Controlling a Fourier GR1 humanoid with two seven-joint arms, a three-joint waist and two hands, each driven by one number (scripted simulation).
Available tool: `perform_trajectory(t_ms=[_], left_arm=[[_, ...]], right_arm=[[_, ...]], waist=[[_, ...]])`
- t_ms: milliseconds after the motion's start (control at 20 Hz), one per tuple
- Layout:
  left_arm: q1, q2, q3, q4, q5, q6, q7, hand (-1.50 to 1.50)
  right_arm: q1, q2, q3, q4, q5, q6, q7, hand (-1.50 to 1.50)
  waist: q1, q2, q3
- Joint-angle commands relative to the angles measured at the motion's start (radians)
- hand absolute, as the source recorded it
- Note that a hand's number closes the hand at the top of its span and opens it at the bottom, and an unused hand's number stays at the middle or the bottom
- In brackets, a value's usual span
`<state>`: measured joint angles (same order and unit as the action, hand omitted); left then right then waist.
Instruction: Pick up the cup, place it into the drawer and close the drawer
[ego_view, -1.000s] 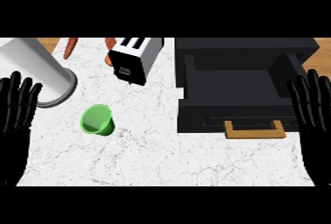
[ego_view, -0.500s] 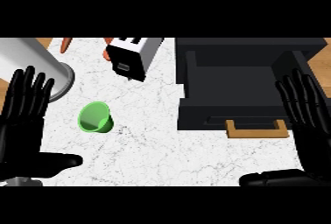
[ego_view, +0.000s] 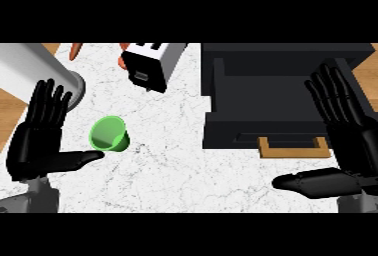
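Nearest the lower edge, the left robot hand (ego_view: 40, 145) and the right robot hand (ego_view: 347, 150) are both spread wide, fingers straight and holding nothing, above the white marble table (ego_view: 184, 180). Just beyond the left thumb, the green cup (ego_view: 111, 133) stands upright on the table, not yet picked up, so every step of the task appears to remain. Farther right, the black drawer (ego_view: 269, 107) stands open with its wooden handle (ego_view: 293, 148) facing the robot, awaiting the cup, while a toaster (ego_view: 151, 65) sits at the far edge.
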<state>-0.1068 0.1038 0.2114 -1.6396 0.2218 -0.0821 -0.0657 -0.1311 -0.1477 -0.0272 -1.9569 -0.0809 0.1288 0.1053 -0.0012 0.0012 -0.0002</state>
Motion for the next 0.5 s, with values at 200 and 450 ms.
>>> perform_trajectory(t_ms=[200, 450], left_arm=[[-0.021, 0.043, 0.05, 0.209, -0.003, -0.027, -0.077, -1.5], [-0.031, 0.036, 0.066, 0.428, -0.046, -0.029, -0.243, -1.5]], right_arm=[[-0.114, 0.008, -0.031, 0.17, 0.025, 0.007, -0.094, -1.5], [-0.061, 0.011, -0.013, 0.103, 0.045, 0.012, -0.09, -1.5]], waist=[[0.004, 0.0, 0.0], [0.0, 0.0, 0.0]])
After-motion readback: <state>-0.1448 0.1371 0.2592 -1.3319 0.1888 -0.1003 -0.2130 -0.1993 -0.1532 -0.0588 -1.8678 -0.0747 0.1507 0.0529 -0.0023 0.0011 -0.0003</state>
